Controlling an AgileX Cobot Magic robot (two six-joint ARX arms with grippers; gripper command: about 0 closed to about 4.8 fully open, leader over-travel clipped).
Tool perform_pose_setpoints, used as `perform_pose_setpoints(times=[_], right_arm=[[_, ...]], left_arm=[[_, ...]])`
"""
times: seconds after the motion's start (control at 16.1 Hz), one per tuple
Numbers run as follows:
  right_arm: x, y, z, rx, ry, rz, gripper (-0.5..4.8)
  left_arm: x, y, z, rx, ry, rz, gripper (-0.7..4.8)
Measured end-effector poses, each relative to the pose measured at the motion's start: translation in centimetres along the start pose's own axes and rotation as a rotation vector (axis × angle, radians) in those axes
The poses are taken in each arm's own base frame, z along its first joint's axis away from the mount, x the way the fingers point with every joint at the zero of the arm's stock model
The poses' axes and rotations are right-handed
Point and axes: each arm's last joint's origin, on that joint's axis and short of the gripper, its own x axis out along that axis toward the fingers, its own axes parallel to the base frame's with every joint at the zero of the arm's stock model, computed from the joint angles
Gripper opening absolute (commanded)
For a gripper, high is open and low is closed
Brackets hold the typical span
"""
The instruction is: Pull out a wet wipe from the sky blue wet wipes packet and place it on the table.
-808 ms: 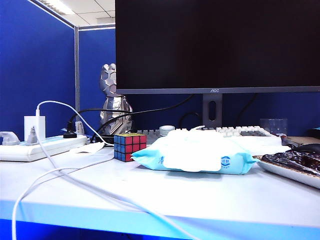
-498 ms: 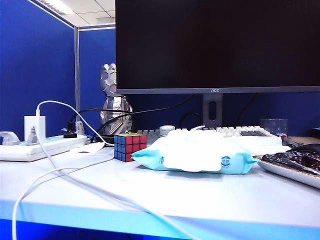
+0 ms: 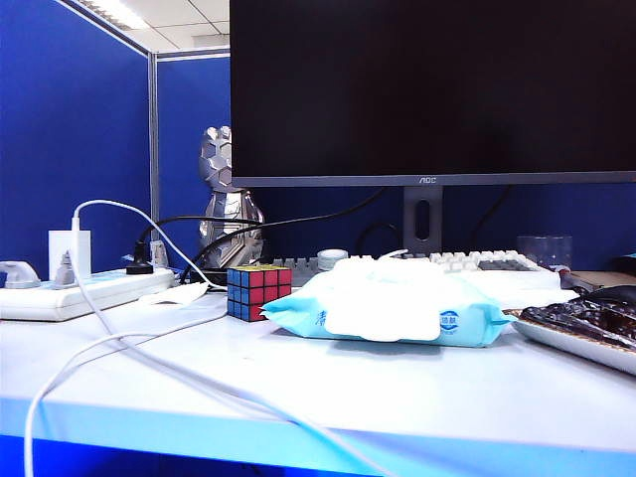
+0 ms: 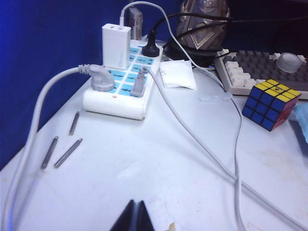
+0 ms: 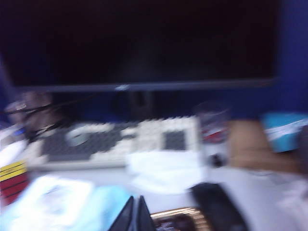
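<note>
The sky blue wet wipes packet [image 3: 393,306] lies flat on the white table [image 3: 328,383], its white flap label facing the camera; in the blurred right wrist view the packet [image 5: 57,207] shows beside the fingertips. No wet wipe can be made out apart from the packet's white top. My right gripper [image 5: 136,208] is shut and empty, hanging back from the packet. My left gripper [image 4: 135,211] is shut and empty over bare table near the power strip. Neither gripper appears in the exterior view.
A Rubik's cube [image 3: 257,291] stands just left of the packet. A white power strip [image 4: 122,86] with plugs and cables [image 3: 129,348] crosses the left side. A keyboard [image 5: 115,139], monitor [image 3: 432,89], silver figurine [image 3: 224,194] and a tray [image 3: 586,333] at right surround it.
</note>
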Motion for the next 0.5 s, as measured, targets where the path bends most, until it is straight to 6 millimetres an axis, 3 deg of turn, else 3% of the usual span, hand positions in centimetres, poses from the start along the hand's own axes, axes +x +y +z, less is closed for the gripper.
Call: perform_pose_setpoints(times=[0.25, 0.37, 0.5], right_arm=[[6.6, 0.2, 3.6, 0.076, 0.202, 0.3, -0.01], [11.6, -0.2, 2.7, 0.37, 0.451, 0.492, -0.01], [14.4, -0.7, 1.4, 0.564, 0.56, 0.521, -0.01]], left_arm=[[0.0, 0.0, 0.0, 0.0, 0.0, 0.0, -0.01], [0.0, 0.0, 0.0, 0.0, 0.0, 0.0, -0.01], [0.0, 0.0, 0.0, 0.0, 0.0, 0.0, -0.01]])
